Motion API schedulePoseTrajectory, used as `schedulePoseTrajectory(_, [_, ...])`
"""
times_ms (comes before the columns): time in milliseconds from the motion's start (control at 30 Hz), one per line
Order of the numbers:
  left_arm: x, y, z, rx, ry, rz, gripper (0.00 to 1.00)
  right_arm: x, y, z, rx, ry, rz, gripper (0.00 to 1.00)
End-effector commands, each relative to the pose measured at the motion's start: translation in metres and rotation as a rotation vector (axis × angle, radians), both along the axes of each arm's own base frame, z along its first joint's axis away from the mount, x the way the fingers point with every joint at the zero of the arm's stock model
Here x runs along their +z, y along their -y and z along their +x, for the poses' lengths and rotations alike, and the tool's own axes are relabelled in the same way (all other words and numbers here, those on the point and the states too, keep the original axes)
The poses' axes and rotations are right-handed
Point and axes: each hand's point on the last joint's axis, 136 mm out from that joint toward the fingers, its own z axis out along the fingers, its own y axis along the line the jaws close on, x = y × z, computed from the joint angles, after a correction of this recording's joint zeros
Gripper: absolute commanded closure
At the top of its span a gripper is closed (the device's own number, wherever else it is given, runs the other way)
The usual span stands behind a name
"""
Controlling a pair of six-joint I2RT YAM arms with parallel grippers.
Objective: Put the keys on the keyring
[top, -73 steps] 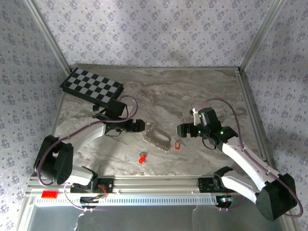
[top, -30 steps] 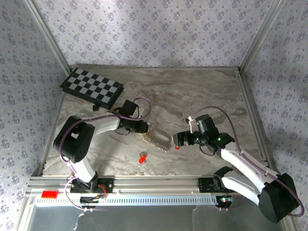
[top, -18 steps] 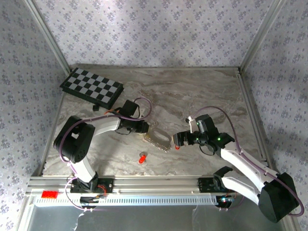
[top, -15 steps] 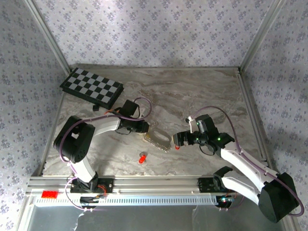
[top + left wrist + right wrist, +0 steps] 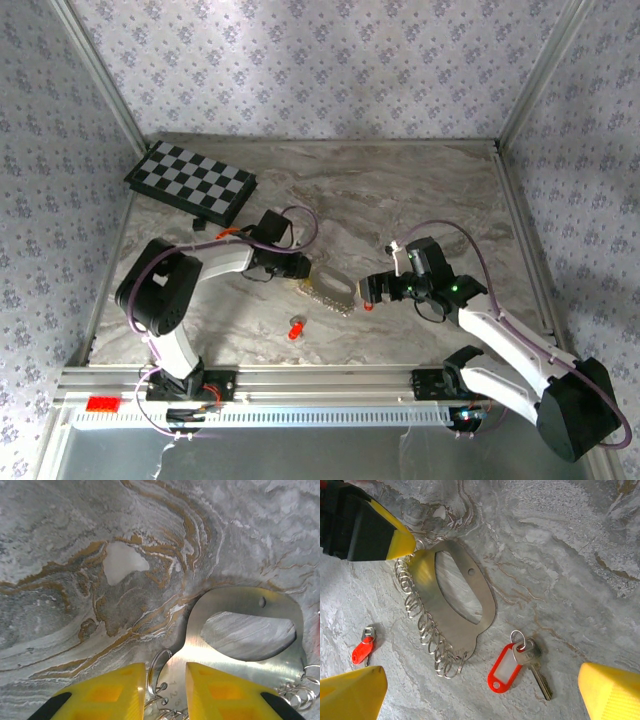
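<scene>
Nothing of the task looks finished yet. The small red key (image 5: 361, 651) and the red-tagged key (image 5: 517, 665) both lie loose on the table (image 5: 420, 190), and neither hangs on the keyring (image 5: 423, 575). Its row of small wire rings appears to carry nothing. So I judge that both threadings are left to do, and the work now is only about taking hold of the pieces.

The left gripper (image 5: 165, 690) is low over the table, with its yellow fingers (image 5: 107, 695) drawn near to each other so that only a narrow gap remains. In this gap sits the near end of the keyring, with one small wire ring. One finger lies over the metal plate and the other stands just beside the wire ring. I cannot tell whether the fingers already pinch the metal or only stand around it. From these fingertips the keyring lies flat and stretches away toward the other arm. The small red key rests apart from this gripper, on its side toward the arm bases, and nothing touches it.

The right gripper (image 5: 372, 290) has its fingers spread as wide as they go and holds nothing. The red-tagged key lies on the table just in front of it, between the two fingertips and touching neither. The far end of the keyring is just beyond this key.
</scene>
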Motion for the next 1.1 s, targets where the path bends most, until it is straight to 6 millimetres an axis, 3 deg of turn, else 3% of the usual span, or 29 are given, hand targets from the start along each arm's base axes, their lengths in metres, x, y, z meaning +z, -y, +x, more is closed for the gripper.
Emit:
schedulePoseTrajectory(0, [-0.010, -0.001, -0.005, -0.028, -0.004, 0.033, 0.74, 0.011, -0.002, 0.005, 0.011, 0.035, -0.007, 0.00])
schedulePoseTrajectory(1067, [0.002, 0.003, -0.007, -0.063, 0.022, 0.036, 0.92, 0.019, 0.001, 0.006, 0.011, 0.062, -0.026, 0.00])
